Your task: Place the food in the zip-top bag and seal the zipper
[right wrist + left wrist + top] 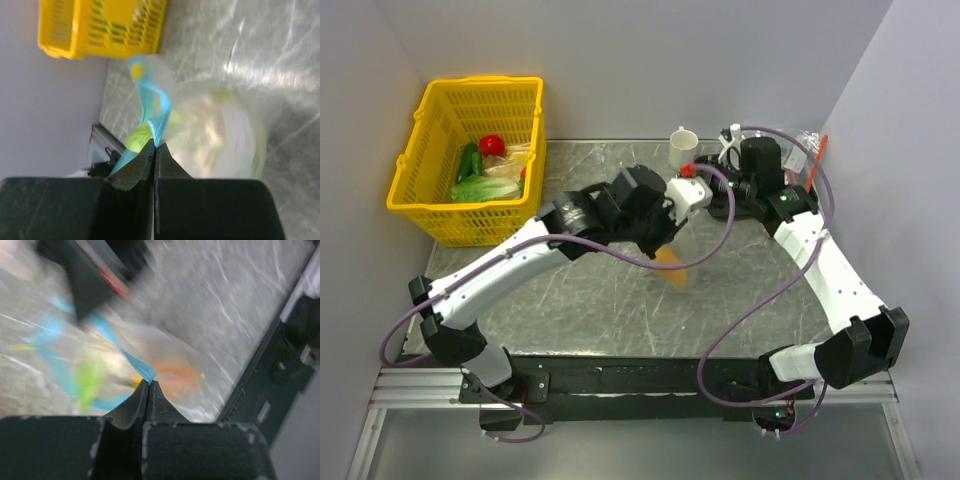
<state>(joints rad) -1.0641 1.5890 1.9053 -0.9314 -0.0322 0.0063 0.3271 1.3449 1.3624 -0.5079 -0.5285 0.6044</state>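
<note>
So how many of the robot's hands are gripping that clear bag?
2. The left hand pinches the blue zipper near the orange food; the right hand pinches it near the green food. Both are shut on the mouth of the zip-top bag.

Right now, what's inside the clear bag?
Through the bag you can see light green and whitish food, plus an orange piece. It is too blurry to name the food. Anything behind those pieces is hidden.

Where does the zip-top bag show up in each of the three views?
Top external: zip-top bag just right of centre, blurred.
Left wrist: middle of the picture.
Right wrist: centre to right.
Shared landmark: yellow basket, upper left in top external and right wrist; absent from left wrist.
</note>
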